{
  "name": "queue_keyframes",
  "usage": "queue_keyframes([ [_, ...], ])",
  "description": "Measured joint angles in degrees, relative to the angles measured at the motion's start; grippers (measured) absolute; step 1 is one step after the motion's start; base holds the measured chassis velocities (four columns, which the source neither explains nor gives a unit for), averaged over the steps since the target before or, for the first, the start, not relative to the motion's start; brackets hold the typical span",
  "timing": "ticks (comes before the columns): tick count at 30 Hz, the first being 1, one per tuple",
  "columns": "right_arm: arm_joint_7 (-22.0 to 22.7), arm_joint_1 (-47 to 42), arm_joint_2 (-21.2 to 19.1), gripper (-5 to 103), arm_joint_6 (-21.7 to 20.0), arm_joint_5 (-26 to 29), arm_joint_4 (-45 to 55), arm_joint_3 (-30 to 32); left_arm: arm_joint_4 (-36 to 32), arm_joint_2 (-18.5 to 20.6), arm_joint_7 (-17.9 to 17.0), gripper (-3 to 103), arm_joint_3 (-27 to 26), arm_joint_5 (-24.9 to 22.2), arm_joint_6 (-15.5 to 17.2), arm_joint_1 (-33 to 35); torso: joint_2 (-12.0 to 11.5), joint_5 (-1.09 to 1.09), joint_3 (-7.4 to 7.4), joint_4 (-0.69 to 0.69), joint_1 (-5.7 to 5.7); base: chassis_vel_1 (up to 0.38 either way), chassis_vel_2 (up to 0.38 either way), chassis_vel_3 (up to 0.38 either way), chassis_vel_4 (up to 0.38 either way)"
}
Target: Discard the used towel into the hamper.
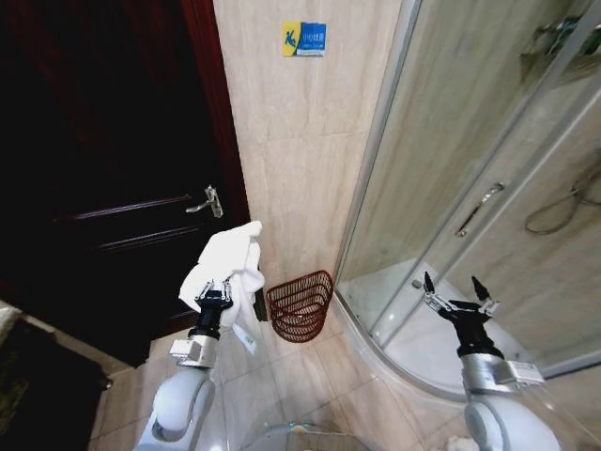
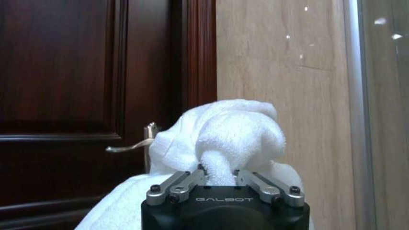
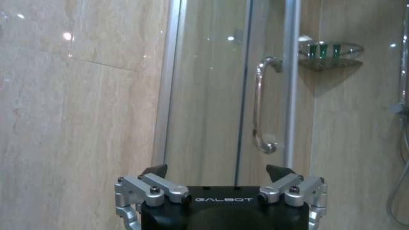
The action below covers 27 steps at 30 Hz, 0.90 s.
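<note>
A crumpled white towel (image 1: 225, 261) is held up in the air by my left gripper (image 1: 214, 293), which is shut on it. In the left wrist view the towel (image 2: 233, 136) bulges above the closed fingers (image 2: 185, 182) and drapes down behind and beside the gripper. The hamper (image 1: 300, 306), a dark red-brown wire-mesh basket, stands on the floor against the tiled wall, to the right of the towel and lower. My right gripper (image 1: 458, 289) is raised and open in front of the shower glass, holding nothing.
A dark wooden door (image 1: 103, 169) with a metal handle (image 1: 207, 201) fills the left. A curved glass shower enclosure (image 1: 470, 169) with a metal pull handle (image 3: 261, 108) fills the right. Tiled floor (image 1: 310, 376) lies between me and the hamper.
</note>
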Motion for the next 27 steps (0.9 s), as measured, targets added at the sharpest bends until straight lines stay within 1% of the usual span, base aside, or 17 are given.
queue_keyframes([
  [6, 0.57, 0.01, 0.12, 100, 0.55, 0.00, 0.22, -0.61, 0.15, -0.10, 0.58, 12, 0.15, 0.77, -0.17, 0.12, 0.00, 0.01, 0.01, 0.01, 0.02, -0.076, 0.082, 0.073, -0.083],
  [14, 0.68, 0.43, 0.38, 100, 0.58, -0.21, 0.44, -0.66, 1.32, 0.08, 1.18, 12, 0.86, 1.26, -0.23, -0.58, 0.00, 0.01, 0.00, 0.01, -0.02, 0.000, -0.012, -0.015, -0.002],
  [17, 1.10, 0.48, 0.46, 100, 0.52, -0.22, 0.48, -0.97, 2.78, 0.92, 1.32, 12, 1.47, 1.33, -0.13, -1.86, 0.01, 0.02, 0.00, 0.00, -0.03, -0.021, -0.050, -0.063, -0.017],
  [20, 1.54, 0.65, 0.81, 100, 0.50, -0.87, 0.39, -1.29, 5.82, 2.35, 1.26, 12, 3.01, 0.95, 0.50, -4.97, 0.00, 0.01, 0.00, 0.00, -0.02, 0.000, 0.000, 0.000, 0.000],
  [21, 1.54, 0.65, 0.81, 100, 0.50, -0.87, 0.39, -1.29, 5.82, 2.35, 1.26, 12, 3.01, 0.95, 0.50, -4.97, 0.00, 0.01, 0.00, 0.00, -0.02, 0.000, 0.000, 0.000, 0.000],
  [23, 1.63, 0.68, 1.22, 100, 0.46, -1.94, 0.23, -1.37, 8.31, 3.48, 0.78, 12, 4.62, 0.18, 1.25, -8.00, 0.00, 0.00, 0.00, 0.00, -0.01, 0.000, 0.000, 0.000, 0.000],
  [25, 1.63, 0.65, 1.35, 100, 0.43, -2.39, 0.18, -1.42, 9.05, 3.85, 0.68, 12, 5.19, -0.29, 1.66, -9.14, 0.00, 0.00, 0.00, 0.00, -0.01, 0.000, 0.000, 0.000, 0.000],
  [27, 1.64, 0.64, 1.80, 100, 0.19, -3.44, 0.14, -1.77, 11.13, 4.86, 0.62, 12, 6.69, -1.40, 2.28, -11.97, 0.00, 0.01, 0.00, 0.01, -0.01, 0.000, 0.000, 0.000, 0.000],
])
